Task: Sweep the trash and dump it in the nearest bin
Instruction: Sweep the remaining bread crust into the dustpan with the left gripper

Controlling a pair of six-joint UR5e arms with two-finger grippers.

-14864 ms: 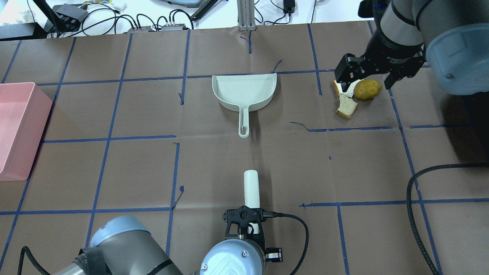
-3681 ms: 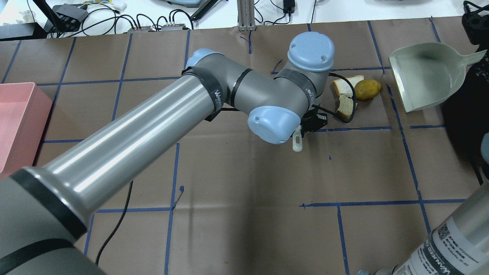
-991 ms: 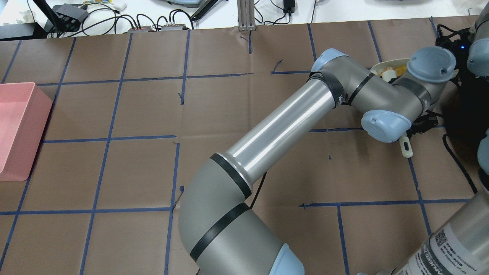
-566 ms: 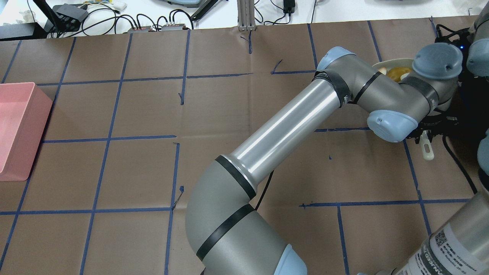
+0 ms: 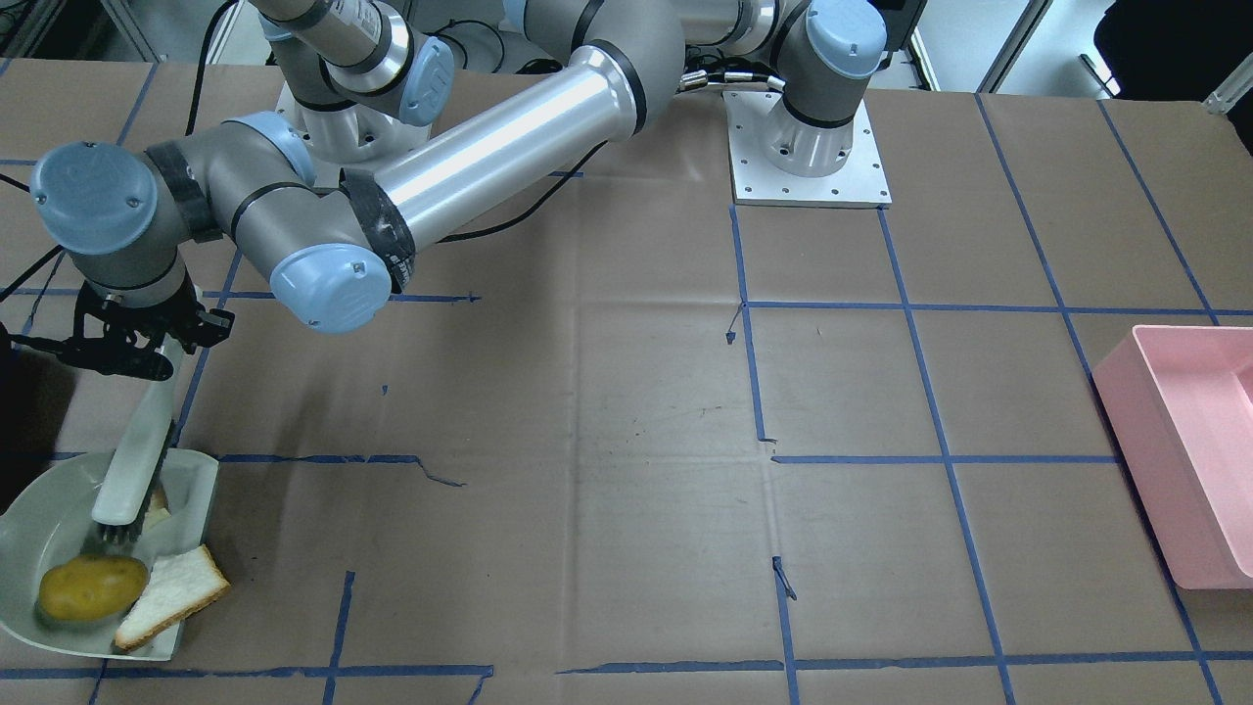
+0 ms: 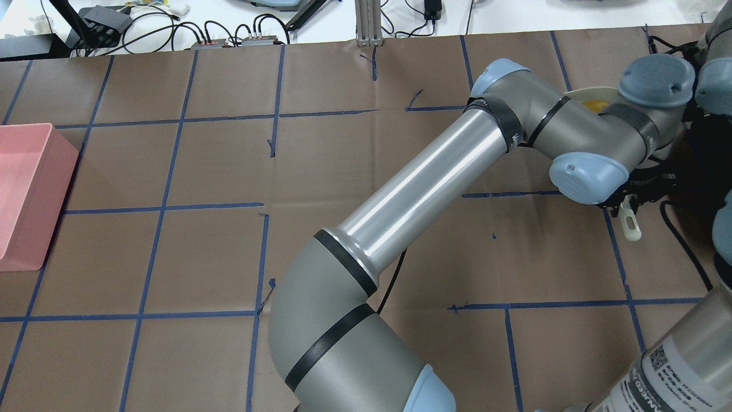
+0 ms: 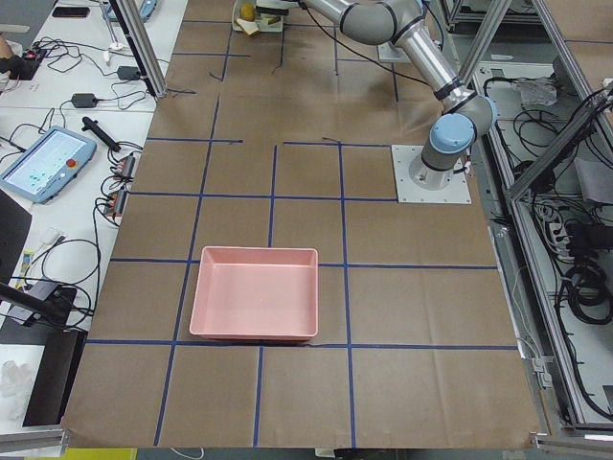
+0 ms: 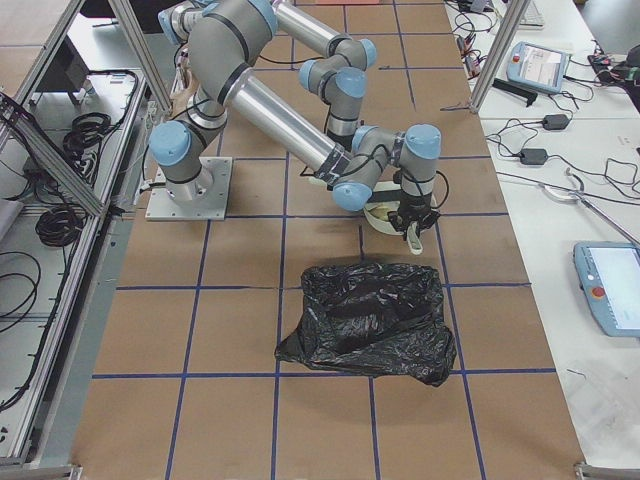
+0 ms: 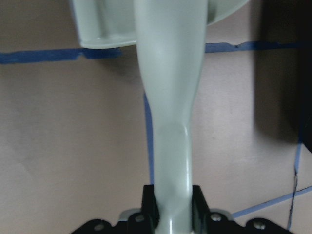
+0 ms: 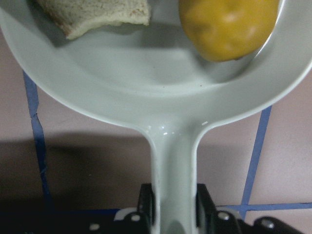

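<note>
Swept trash sits in the dustpan on a brown-papered table (image 5: 626,392) gridded with blue tape.
Front view: the left arm (image 5: 489,147) stretches to the left edge, where the left gripper (image 5: 147,351) clamps one brush (image 5: 132,480). Its bristles are inside one dustpan (image 5: 24,548), lower left, with one potato (image 5: 91,587) and two bread pieces (image 5: 171,594). One pink bin (image 5: 1184,460) sits at the right edge.
Right side view: one black bag (image 8: 365,320) lies at centre.
Right wrist view: the right gripper (image 10: 174,202) is closed on the dustpan handle.

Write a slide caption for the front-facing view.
Left gripper holds the brush over the dustpan containing potato and bread.
</note>
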